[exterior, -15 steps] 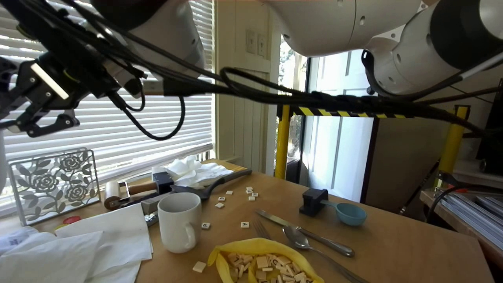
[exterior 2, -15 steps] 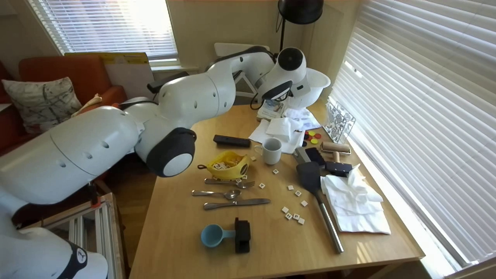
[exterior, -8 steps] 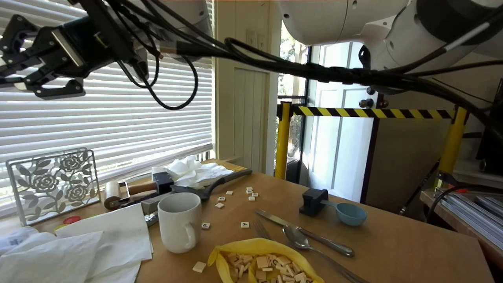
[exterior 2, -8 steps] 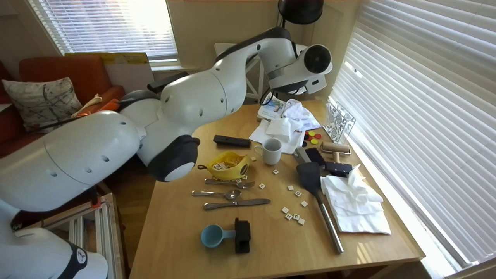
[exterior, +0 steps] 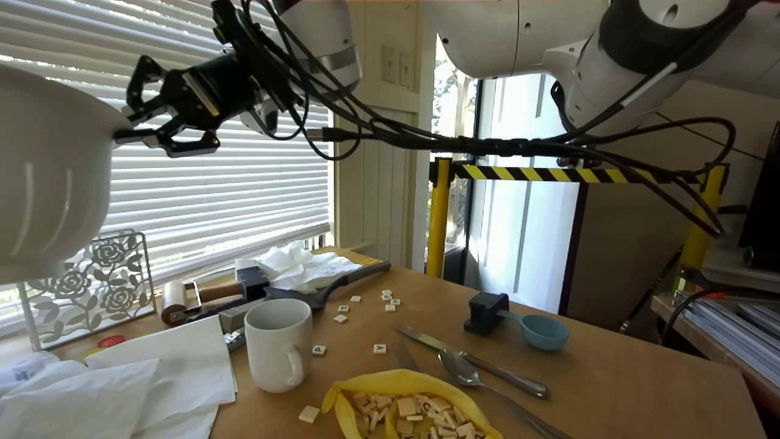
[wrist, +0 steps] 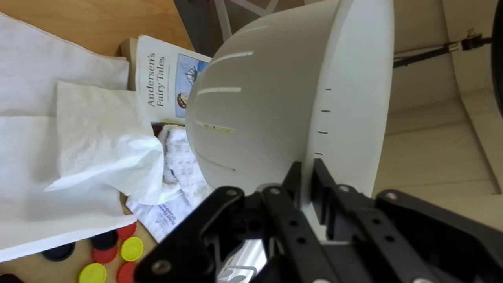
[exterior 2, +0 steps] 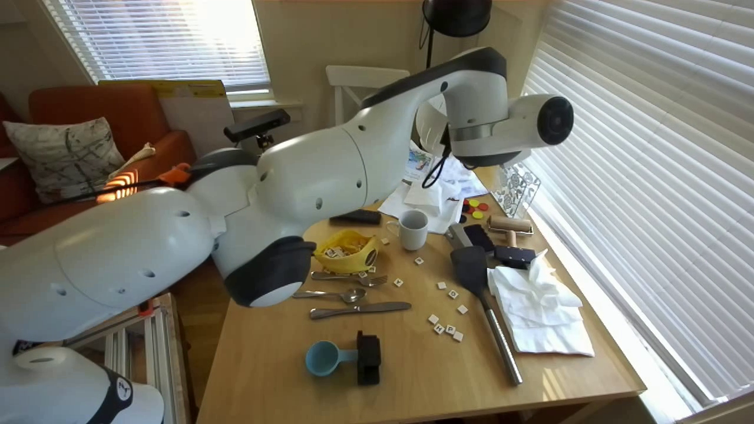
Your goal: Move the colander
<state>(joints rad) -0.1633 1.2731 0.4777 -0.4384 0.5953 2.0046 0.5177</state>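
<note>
My gripper is clamped on one colander: two fingers pinch its rim, one on each face. It is held off the table, roughly upright; in the wrist view its bulk lies at 11 o'clock from my fingertips, mouth toward 3. From there, one book at 10; at 8, two yellow discs, three red discs, at least two black discs. In an exterior view, bearings from one white mug: one yellow pouch at 8, tiles heaped inside; one fork and one spoon at 8; one knife and one blue scoop at 7, scoop handle touching one black block; at 5, one spatula, three tiles in a row, four clustered.
</note>
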